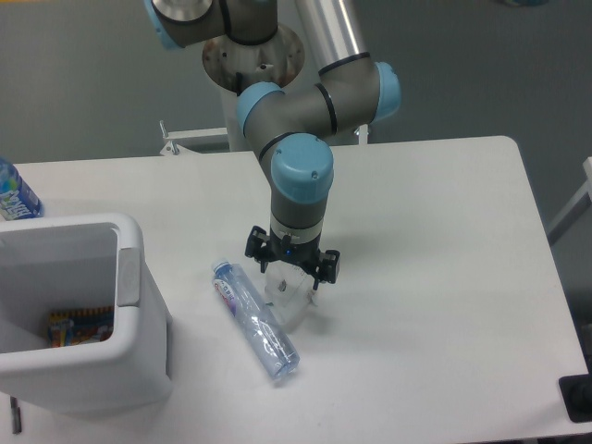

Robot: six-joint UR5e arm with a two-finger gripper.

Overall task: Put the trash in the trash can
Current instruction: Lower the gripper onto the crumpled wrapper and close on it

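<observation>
Crinkled clear wrapper (289, 301) mid-desk, beside the crushed bottle (254, 319), looks light, floppy, slippery; pinch a raised fold. Gripper (292, 277) is over it, fingers parted; grip unclear.

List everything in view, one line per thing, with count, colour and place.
Crushed bottle: one, clear with a pale label, lying on the table at centre front.
Wrapper: one, clear, crinkled, under the gripper, beside the crushed bottle.
Trash can: one, white with a grey side panel, front left; something colourful lies inside.
Blue-label bottle: one, at the far left edge, partly cut off.
Table: one, white.
Gripper: one, black, on a grey and blue arm, over the wrapper; grip unclear.
</observation>
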